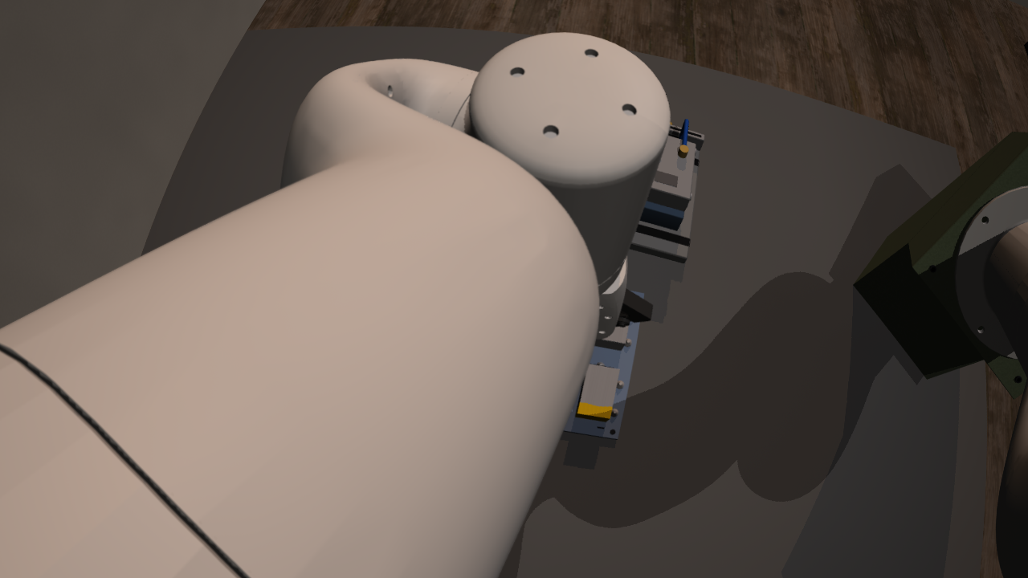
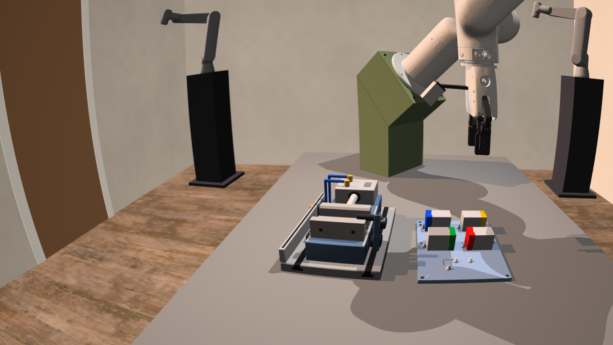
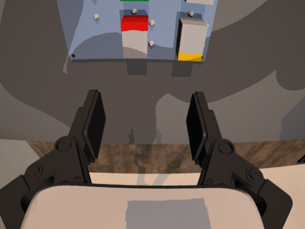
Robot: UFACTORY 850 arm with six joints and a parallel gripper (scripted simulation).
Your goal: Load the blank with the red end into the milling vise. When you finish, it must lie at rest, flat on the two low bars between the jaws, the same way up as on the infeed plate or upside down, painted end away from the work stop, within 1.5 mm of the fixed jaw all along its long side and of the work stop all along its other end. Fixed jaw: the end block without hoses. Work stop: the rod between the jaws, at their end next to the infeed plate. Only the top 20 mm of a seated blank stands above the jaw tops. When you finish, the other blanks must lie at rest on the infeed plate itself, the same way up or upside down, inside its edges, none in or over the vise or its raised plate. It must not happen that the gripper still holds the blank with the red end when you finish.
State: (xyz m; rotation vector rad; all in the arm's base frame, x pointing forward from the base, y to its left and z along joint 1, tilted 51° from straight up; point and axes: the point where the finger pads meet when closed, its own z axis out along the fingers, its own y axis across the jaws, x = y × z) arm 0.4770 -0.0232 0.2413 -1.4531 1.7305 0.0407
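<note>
The red-ended blank (image 2: 482, 239) (image 3: 135, 41) lies on the infeed plate (image 2: 475, 275) (image 3: 108, 22) (image 1: 608, 356), its red end toward the green-ended blank (image 2: 439, 238). My gripper (image 2: 476, 146) (image 3: 146, 105) is open and empty. It hangs high, pointing down, beyond the plate's edge on the red and yellow blanks' side in the wrist view. The vise's fixed jaw (image 2: 336, 228) stands in front of the moving jaw (image 2: 343, 209). The work stop (image 2: 364, 216) is a dark rod on the plate's side. The two low bars are hidden. The arm hides the red blank in the top view.
The yellow-ended blank (image 1: 600, 384) (image 2: 471, 218) (image 3: 192, 38) and the blue-ended blank (image 2: 439, 218) stand behind the red and green ones in the exterior view. Small pegs rise from the infeed plate. Blue hoses (image 2: 327, 189) stand at the vise's rear. The green robot pedestal (image 2: 385, 120) is behind.
</note>
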